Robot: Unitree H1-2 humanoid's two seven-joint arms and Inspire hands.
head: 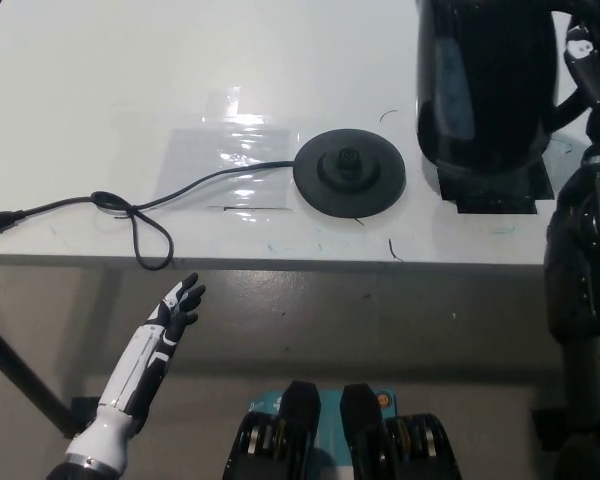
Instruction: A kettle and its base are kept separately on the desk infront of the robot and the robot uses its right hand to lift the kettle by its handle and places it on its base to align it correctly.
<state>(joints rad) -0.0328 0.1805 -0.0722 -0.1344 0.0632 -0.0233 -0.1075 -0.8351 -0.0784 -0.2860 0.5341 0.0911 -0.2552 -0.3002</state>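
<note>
- The black kettle [485, 85] hangs above the white desk [100, 90] at the upper right of the head view, its top cut off by the picture's edge.
- The black right hand [588, 75] holds the kettle by its handle [568, 95] on the kettle's right side; the fingers are closed around the handle.
- The right arm rises from the bottom right corner along the right edge of the view up to the handle.
- Under the kettle, black tape [495, 188] lies flat on the desk; the kettle's lower rim overlaps the tape in the picture, and whether they touch cannot be told.
- The round black base [349, 174] sits on the desk just left of the kettle, near the middle of the view, with a raised hub at its centre.
- The kettle is beside the base, not over it; a narrow strip of desk shows between them.
- A black cord [140, 210] runs from the base's left edge across the desk, loops near the front edge and ends in a plug [0, 220] at the far left.
- A clear shiny sheet [225, 155] lies flat on the desk left of the base, under part of the cord.
- The white left hand [180, 305] rests low at the lower left, below the desk's front edge, fingers straight and a little apart, holding nothing.
</note>
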